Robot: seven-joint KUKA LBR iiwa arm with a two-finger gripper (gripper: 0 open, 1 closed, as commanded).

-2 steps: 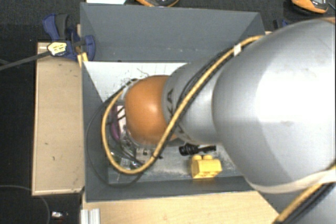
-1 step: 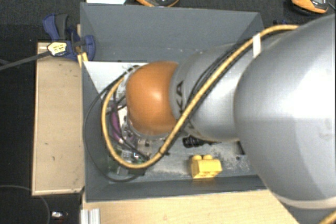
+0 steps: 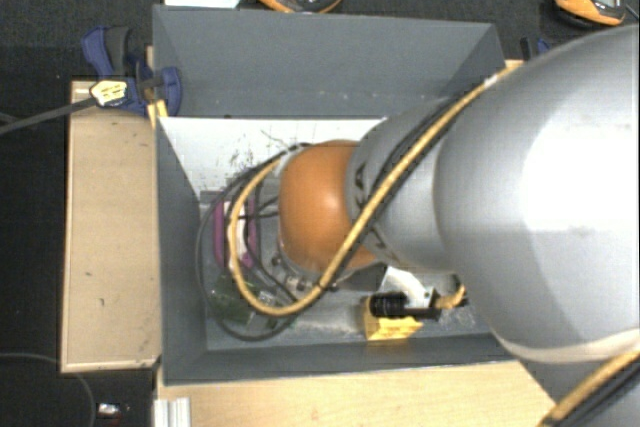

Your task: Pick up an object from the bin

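The right of the frame is filled by the grey arm, bent downward so that its orange wrist cover is set deep in the bin. The gripper is masked beneath it, so whether it is open or closed cannot be told. A yellow-and-black block is seen at lower centre and a green thing at lower left. Nothing is seen held.

I saw the grey metal bin carrying a yellow-and-black block on its floor. A white piece lay just behind that block, and a greenish clear thing well to its left.
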